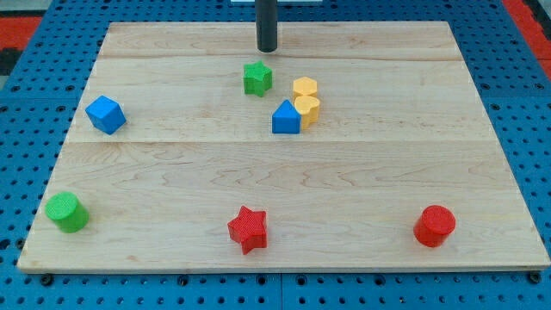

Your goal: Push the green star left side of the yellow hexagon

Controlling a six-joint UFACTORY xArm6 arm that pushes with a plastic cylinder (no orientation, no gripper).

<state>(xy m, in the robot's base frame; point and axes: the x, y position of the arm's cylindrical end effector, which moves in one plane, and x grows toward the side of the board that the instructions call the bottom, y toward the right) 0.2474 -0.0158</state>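
The green star lies on the wooden board, in its upper middle. The yellow hexagon sits just to the star's right and slightly lower, a small gap between them. A second yellow block touches the hexagon from below. A blue block with a pointed top stands against that yellow block's left side. My tip is a dark rod end just above the star toward the view's top, a little to its right, not touching it.
A blue cube-like block lies at the left. A green cylinder is at the lower left. A red star is at the bottom middle. A red cylinder is at the lower right. Blue pegboard surrounds the board.
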